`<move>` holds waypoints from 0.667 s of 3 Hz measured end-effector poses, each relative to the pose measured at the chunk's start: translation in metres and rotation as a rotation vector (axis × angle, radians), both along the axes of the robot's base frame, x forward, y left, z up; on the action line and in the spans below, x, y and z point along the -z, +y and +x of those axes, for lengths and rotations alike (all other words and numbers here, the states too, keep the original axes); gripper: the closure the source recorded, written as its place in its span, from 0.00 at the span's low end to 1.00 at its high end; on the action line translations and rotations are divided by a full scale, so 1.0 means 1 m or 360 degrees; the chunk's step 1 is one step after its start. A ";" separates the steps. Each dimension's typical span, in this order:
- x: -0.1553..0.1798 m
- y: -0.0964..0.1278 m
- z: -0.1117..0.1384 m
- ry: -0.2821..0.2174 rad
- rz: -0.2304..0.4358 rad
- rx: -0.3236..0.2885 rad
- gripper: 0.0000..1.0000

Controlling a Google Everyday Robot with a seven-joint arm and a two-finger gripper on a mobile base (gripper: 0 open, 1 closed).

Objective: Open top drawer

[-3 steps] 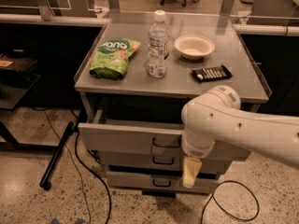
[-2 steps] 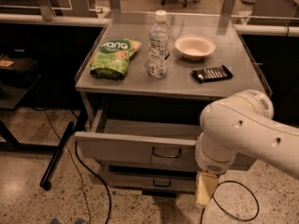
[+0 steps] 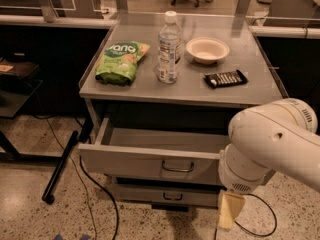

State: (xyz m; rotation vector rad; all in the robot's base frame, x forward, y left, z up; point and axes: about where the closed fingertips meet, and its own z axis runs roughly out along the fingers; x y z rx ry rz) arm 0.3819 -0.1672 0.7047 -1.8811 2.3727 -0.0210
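Note:
The top drawer (image 3: 135, 163) is a wide grey metal front, pulled out from under the grey cabinet top, with its shallow tray interior (image 3: 165, 138) showing. Its small wire loop handle (image 3: 177, 168) sits at the front's middle. My white arm (image 3: 272, 144) fills the lower right. The gripper (image 3: 229, 210) hangs below it, a pale yellowish tip to the right of the drawer front and below the handle, apart from the handle. It holds nothing that I can see.
On the cabinet top (image 3: 195, 86) lie a green snack bag (image 3: 121, 61), a clear water bottle (image 3: 169, 48), a white bowl (image 3: 207, 49) and a dark bar (image 3: 225, 78). A lower drawer front (image 3: 165, 194) sits beneath. Black cables (image 3: 95, 184) and a black pole (image 3: 60, 166) lie on the floor at left.
The top drawer has come further out. My arm and gripper have moved right and up, away from the drawer handle.

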 end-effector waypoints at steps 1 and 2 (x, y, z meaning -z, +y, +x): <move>-0.003 -0.002 0.020 -0.0074 -0.0010 0.0028 0.00; 0.006 -0.001 0.041 -0.0113 -0.0050 0.0050 0.00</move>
